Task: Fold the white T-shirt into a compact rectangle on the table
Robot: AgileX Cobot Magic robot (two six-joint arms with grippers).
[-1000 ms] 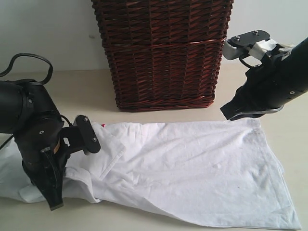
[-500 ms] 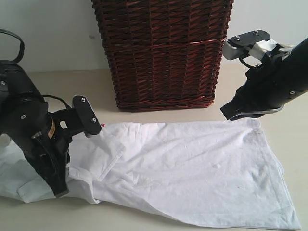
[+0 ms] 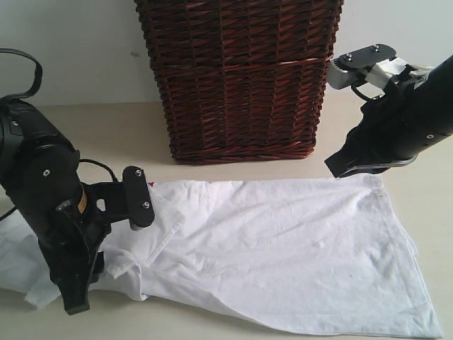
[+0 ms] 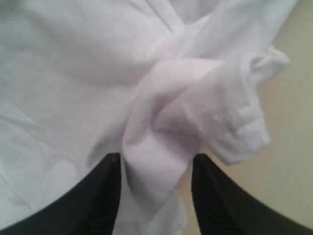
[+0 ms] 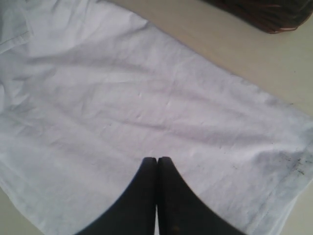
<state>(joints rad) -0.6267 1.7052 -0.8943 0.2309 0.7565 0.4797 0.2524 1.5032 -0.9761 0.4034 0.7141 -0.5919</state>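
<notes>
The white T-shirt (image 3: pixel 283 241) lies spread across the table (image 3: pixel 106 134), its hem end to the right and its sleeve end crumpled at the left. My left gripper (image 3: pixel 76 303) points down at that crumpled end. In the left wrist view its jaws (image 4: pixel 155 159) stand apart, with a bunched fold of the shirt (image 4: pixel 161 147) lying loosely between them. My right gripper (image 3: pixel 340 168) hovers above the shirt's far right corner, near the basket. Its fingers (image 5: pixel 157 159) are pressed together with nothing between them, over flat cloth (image 5: pixel 146 98).
A tall dark brown wicker basket (image 3: pixel 241 78) stands on the table just behind the shirt; its base (image 5: pixel 264 14) shows in the right wrist view. Bare beige table (image 4: pixel 288 147) runs beside the sleeve and along the front edge.
My left gripper has opened around the bunched sleeve cloth. The left arm has moved only slightly. The right arm has not moved.
</notes>
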